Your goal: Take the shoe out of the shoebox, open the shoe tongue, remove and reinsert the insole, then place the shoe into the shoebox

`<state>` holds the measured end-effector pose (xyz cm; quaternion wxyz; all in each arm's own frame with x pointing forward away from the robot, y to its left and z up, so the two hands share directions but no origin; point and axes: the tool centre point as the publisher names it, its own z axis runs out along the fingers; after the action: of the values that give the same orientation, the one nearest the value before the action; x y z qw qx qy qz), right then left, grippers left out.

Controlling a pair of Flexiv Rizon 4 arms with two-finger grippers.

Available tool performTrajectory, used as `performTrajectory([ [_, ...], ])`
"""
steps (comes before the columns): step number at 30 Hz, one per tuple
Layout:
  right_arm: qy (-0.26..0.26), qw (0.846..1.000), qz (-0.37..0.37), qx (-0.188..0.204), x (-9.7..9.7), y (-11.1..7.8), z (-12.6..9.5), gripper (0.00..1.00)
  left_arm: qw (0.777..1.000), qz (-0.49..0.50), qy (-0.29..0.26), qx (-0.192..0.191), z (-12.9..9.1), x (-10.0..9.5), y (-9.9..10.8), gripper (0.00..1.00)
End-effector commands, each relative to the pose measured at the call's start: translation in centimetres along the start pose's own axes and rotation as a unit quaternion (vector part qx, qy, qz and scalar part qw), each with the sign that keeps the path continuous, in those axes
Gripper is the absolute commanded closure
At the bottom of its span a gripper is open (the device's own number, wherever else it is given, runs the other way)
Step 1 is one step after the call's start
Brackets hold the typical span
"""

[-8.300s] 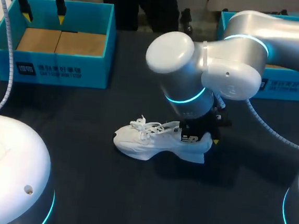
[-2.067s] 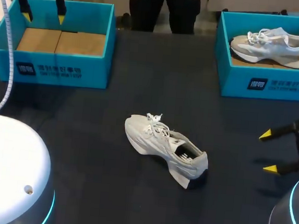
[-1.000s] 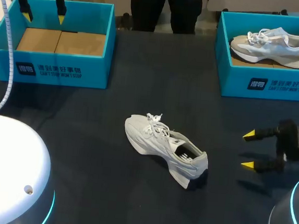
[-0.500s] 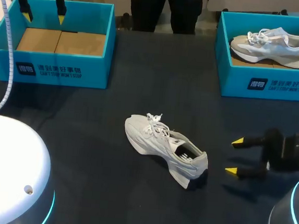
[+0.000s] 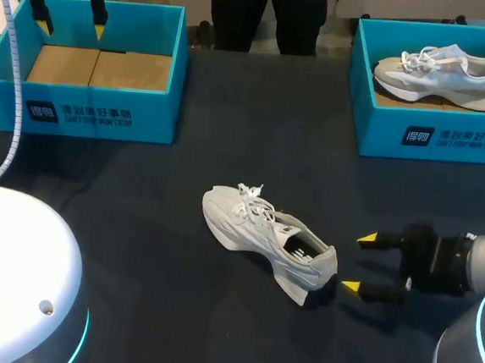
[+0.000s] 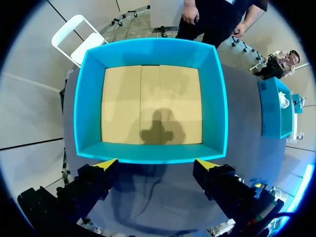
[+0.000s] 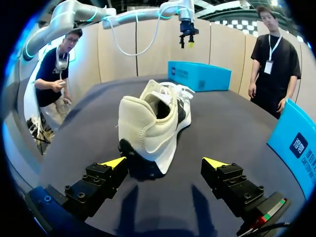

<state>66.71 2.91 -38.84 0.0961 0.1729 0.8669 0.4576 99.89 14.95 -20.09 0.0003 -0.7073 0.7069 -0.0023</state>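
Our white shoe (image 5: 267, 241) rests on its sole near the middle of the dark tabletop (image 5: 229, 138). Its long axis runs on a slant, toe toward the far left corner and heel toward the near right edge. It stands well apart from every table edge and from both boxes. The upper looks like soft woven fabric with loose laces, over a thick sculpted sole with a dark patch under the heel.

Our right gripper (image 5: 359, 262) sits low just beside the heel, fingers spread wide and holding nothing, with the heel ahead of the gap.

Our left gripper (image 5: 71, 24) hangs wide open above the teal shoebox (image 5: 104, 114) at the far left corner, whose flat brown cardboard floor shows. A second shoebox (image 5: 433, 134) at the far right corner holds another shoe (image 5: 439, 67).
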Motion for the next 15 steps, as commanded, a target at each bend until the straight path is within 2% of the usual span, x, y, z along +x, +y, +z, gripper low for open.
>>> performTrajectory([
  [1,-0.01,1.0,0.002,-0.009,0.9,-0.1,1.0,0.0,1.0,0.0,0.0,-0.001,0.0,0.0,0.0,0.0],
  [9,0.003,1.0,0.009,-0.011,2.3,-0.1,1.2,0.0,1.0,0.0,0.0,-0.001,0.0,0.0,0.0,0.0],
  [15,0.005,1.0,0.013,-0.019,3.0,0.6,2.3,0.0,1.0,0.0,0.0,-0.001,0.0,0.0,0.0,0.0],
])
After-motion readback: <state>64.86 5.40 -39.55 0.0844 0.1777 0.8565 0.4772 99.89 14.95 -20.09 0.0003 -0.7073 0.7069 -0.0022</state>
